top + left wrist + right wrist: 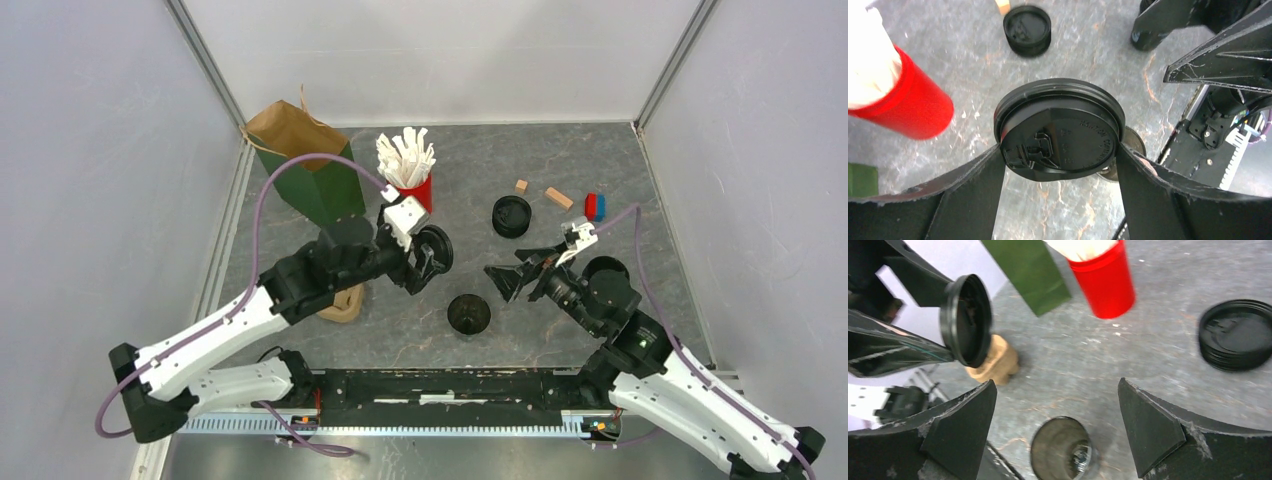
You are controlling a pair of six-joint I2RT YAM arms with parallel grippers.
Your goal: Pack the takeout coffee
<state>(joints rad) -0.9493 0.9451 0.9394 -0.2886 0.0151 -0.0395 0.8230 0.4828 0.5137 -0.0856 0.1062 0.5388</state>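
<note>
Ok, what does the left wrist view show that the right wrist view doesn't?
Only the left wrist view shows the raised lettering on top of the lid gripped in the left claw. Only the right wrist view shows the lid's hollow underside, a tan cardboard cup carrier and a clear look into the open black cup. Both show the lid, the red cup and the stack of lids.

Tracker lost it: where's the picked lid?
Top view, centre-left: the lid is clamped in the left gripper, between the red cup and the black cup.
</note>
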